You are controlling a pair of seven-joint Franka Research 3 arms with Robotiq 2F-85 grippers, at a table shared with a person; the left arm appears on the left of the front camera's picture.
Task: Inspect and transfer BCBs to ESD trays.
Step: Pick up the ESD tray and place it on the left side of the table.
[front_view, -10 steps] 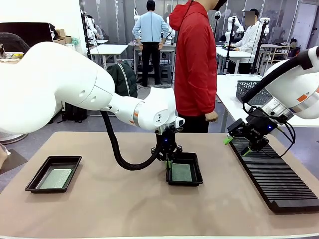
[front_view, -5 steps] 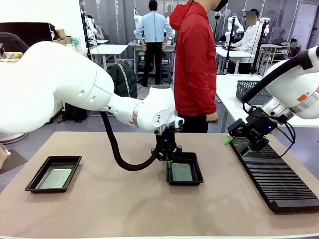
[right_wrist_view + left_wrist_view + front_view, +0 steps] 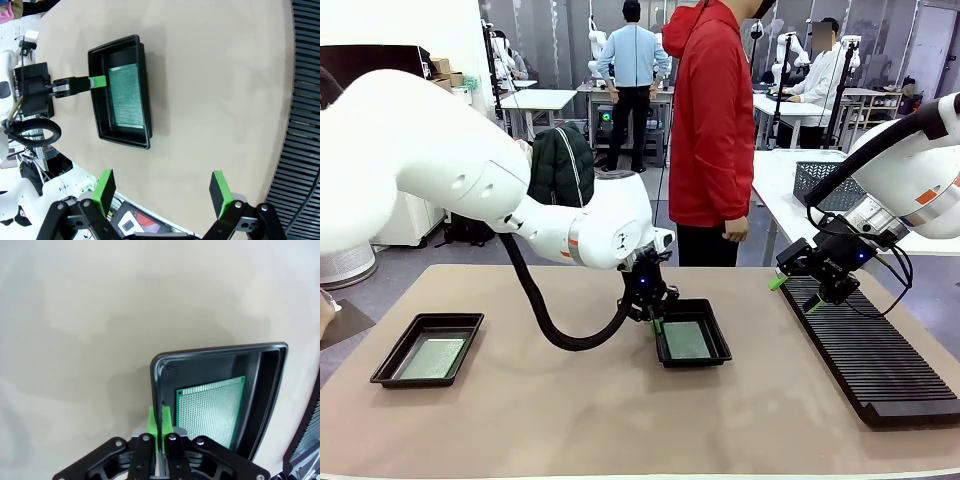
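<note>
Mid-table lies a black ESD tray point(image 3: 692, 363) holding a green BCB point(image 3: 687, 341). My left gripper point(image 3: 657, 325) is shut on this tray's left rim. In the left wrist view the green fingertips point(image 3: 154, 416) pinch the rim of the tray point(image 3: 220, 349) beside the BCB point(image 3: 210, 410). A second ESD tray point(image 3: 390, 365) at the far left holds another BCB point(image 3: 430, 357). My right gripper point(image 3: 794, 294) hangs open over the rack's far end. From the right wrist, its gripper point(image 3: 162, 190) looks down on the tray point(image 3: 115, 44), the BCB point(image 3: 127, 95) and the left gripper point(image 3: 97, 81).
A long black ribbed rack point(image 3: 880, 360) runs along the table's right side and also crosses the right wrist view's edge as the rack point(image 3: 305, 100). A person in red point(image 3: 710, 130) stands at the far side. A grey wire basket point(image 3: 820, 180) sits on a table behind.
The left arm has swung and the middle tray has slid slightly right and turned in the left gripper's hold. The right arm has not moved.
</note>
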